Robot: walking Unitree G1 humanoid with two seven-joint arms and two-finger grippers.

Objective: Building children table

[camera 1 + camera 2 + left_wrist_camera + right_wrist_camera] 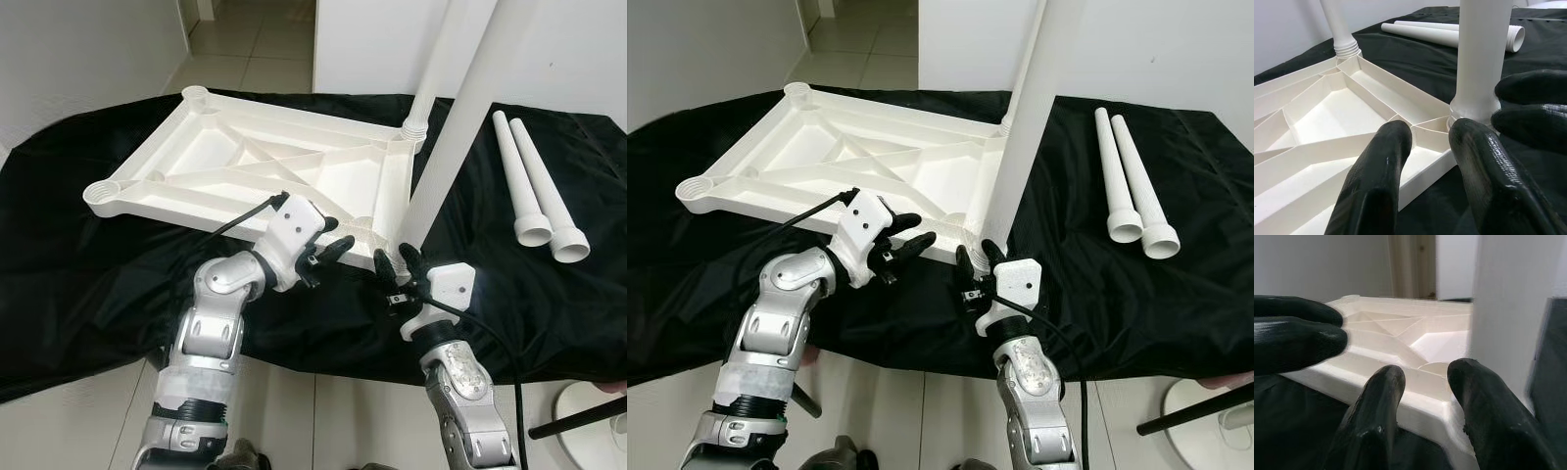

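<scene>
Upturned white tabletop (265,162) is lying on black-draped desk (78,255). Both pincers, left (328,257) and right (400,266), are hovering narrowly parted beside the near-corner leg (460,127), gripping nothing.

You see two arms of silver metal with rounded, segmented joint housings rising from the lower edge of the frame. The left arm (211,333) carries a ribbed black ring low down and a white, boxy wrist block; a thin black cable loops off that block. The right arm (465,392) bears a similar white block, with a black cable trailing down. The left gripper (328,257) and the right gripper (399,264) each have two glossy black fingers (1376,191), rounded at the tips.
</scene>
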